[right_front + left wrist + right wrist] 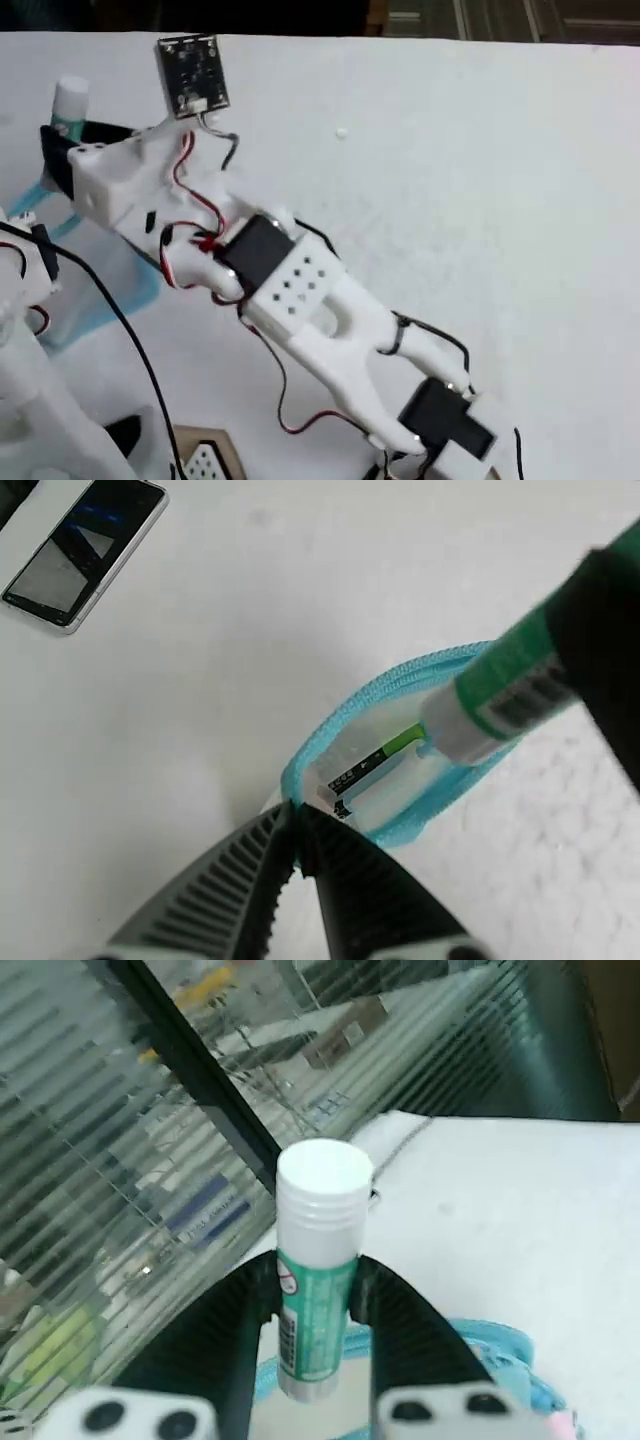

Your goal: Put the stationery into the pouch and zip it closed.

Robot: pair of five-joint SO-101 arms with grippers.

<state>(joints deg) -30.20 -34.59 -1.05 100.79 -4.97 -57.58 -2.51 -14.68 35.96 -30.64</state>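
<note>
One pouch (345, 708), one phone (85, 550), one glue stick (500, 695) — plus one green-labelled item (385, 762) of unclear kind.

The surface (480, 150) is white and a little rough, like a cloth cover, and soft light falls evenly on it. Beyond its far edge lies a dark area (250, 15) — there, only a brown wooden piece (376, 15) and some pale grey strips (500, 18) can be seen. In the right wrist view, blinds (90, 1140) with horizontal slats hang behind the surface, crossed by a dark slanted frame bar (200, 1080). Bright patches show between the slats. A brown panel (615, 1020) stands beyond the surface's edge.
</note>
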